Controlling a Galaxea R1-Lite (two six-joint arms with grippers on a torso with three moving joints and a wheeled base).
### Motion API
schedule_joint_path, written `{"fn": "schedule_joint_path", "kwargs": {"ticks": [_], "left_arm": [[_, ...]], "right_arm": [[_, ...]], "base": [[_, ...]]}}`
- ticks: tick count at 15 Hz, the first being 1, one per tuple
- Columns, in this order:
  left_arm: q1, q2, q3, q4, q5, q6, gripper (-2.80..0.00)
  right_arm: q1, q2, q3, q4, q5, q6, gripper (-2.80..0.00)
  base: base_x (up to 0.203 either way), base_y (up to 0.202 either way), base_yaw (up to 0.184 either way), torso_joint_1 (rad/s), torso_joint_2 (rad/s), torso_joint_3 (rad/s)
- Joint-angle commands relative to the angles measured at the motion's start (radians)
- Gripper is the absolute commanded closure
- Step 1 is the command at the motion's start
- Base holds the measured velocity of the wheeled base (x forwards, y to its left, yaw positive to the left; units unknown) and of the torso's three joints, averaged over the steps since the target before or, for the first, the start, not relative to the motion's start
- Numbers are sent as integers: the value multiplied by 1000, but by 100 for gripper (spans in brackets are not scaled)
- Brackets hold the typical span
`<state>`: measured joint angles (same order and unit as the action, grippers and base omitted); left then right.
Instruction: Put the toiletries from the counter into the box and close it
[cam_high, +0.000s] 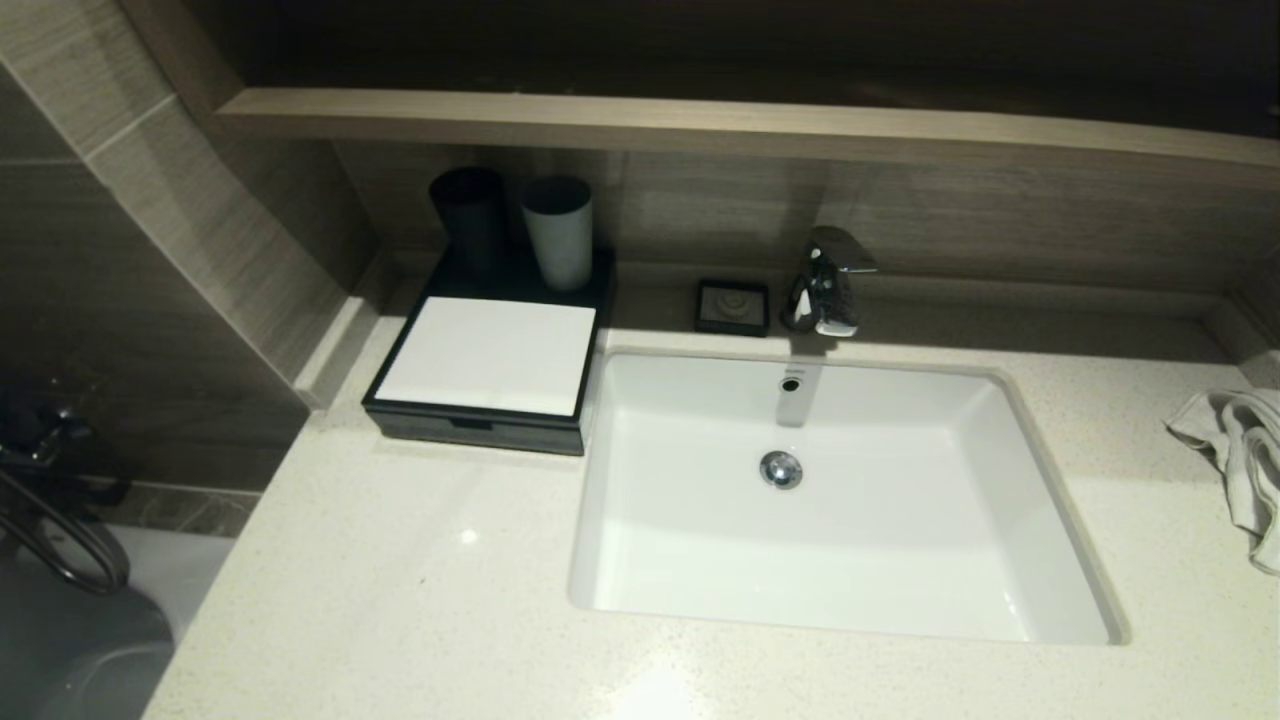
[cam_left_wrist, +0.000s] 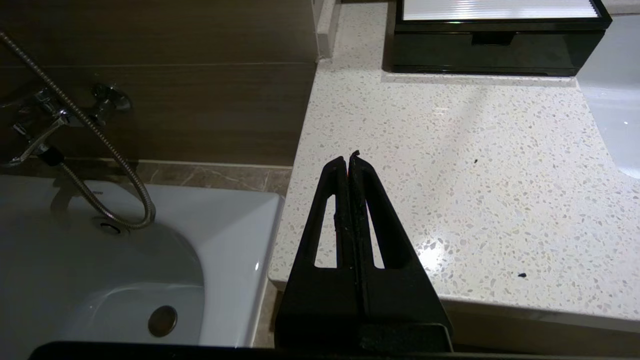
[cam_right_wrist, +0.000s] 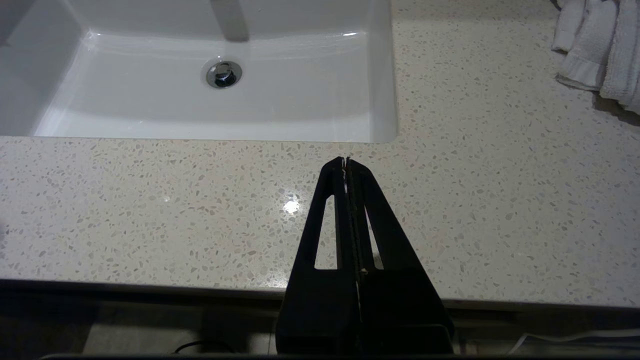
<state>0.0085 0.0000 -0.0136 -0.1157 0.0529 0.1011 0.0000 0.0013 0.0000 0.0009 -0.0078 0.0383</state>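
Note:
A black box (cam_high: 480, 425) with a white ribbed lid (cam_high: 490, 352) stands closed on the counter left of the sink; its front with a drawer notch shows in the left wrist view (cam_left_wrist: 495, 47). No loose toiletries show on the counter. My left gripper (cam_left_wrist: 348, 161) is shut and empty, over the counter's near left corner, well short of the box. My right gripper (cam_right_wrist: 345, 162) is shut and empty, over the counter's front strip, before the sink's right corner. Neither gripper shows in the head view.
A white sink (cam_high: 830, 490) with a chrome tap (cam_high: 830, 280) fills the middle. A black cup (cam_high: 468, 215) and a grey cup (cam_high: 558, 230) stand on the back part of the box. A small soap dish (cam_high: 733, 305) sits by the tap. A crumpled towel (cam_high: 1240, 450) lies far right. A bathtub (cam_left_wrist: 100, 265) lies left of the counter.

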Motion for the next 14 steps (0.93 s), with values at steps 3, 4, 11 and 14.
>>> {"fn": "schedule_joint_path", "kwargs": {"ticks": [3,4,11,14], "left_arm": [[-1,2,15,16,-27,-16,0],[1,2,15,24,-36,-18,0],[1,2,15,110,-48,-52,0],[1,2,15,110,-48,-54,0]], "right_arm": [[0,-1,0,0,0,0,0],[0,-1,0,1,0,0,0],[0,0,0,1,0,0,0],[-1,-1,0,0,0,0,0]], "base": [[0,0,0,0,0,0],[0,0,0,0,0,0],[0,0,0,0,0,0],[0,0,0,0,0,0]]}}
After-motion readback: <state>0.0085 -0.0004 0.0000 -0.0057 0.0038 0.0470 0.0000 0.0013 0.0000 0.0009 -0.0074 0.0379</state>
